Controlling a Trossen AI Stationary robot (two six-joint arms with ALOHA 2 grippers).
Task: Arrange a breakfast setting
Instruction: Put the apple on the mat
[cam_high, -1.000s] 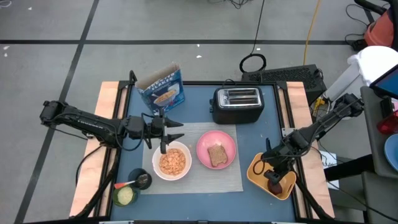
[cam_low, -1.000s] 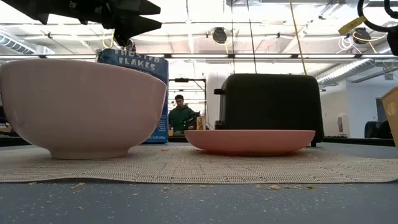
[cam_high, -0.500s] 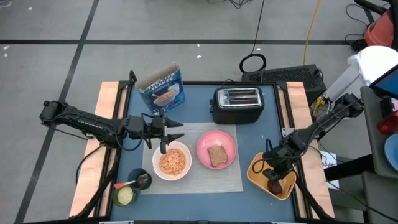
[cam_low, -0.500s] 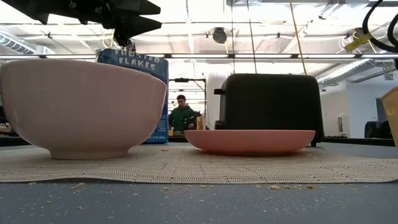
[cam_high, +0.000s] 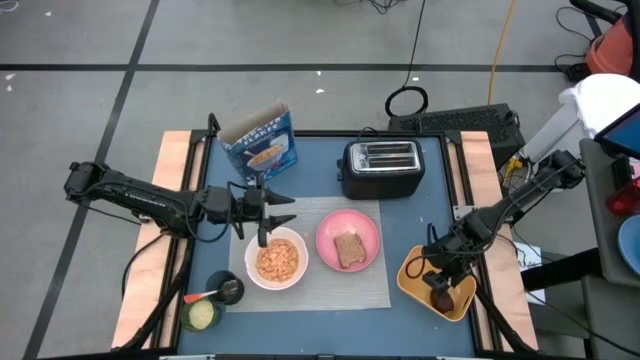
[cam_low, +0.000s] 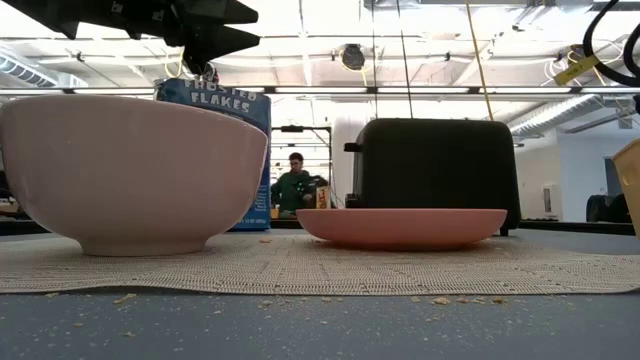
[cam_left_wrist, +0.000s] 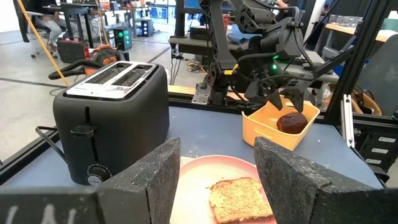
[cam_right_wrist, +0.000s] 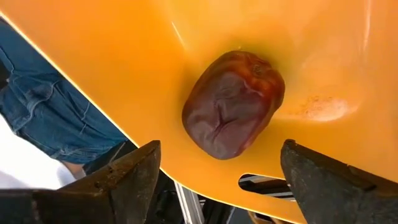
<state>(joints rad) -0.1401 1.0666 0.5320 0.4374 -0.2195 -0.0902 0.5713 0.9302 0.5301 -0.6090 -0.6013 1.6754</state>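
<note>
I am at the step of fetching the fruit. It lies in the yellow dish at the right of the worktop, not yet on the mat. My right end effector hangs directly over it, fingers wide, one on each side, holding nothing. Next I judge I must go down and close gently, because the fruit looks soft. My left end effector waits over the far rim of the bowl, fingers partly apart; the spoon is in the small dark bowl.

I count one bowl with cereal, one pink plate, one toast slice, one fruit, one mat, one toaster, one cereal box.
</note>
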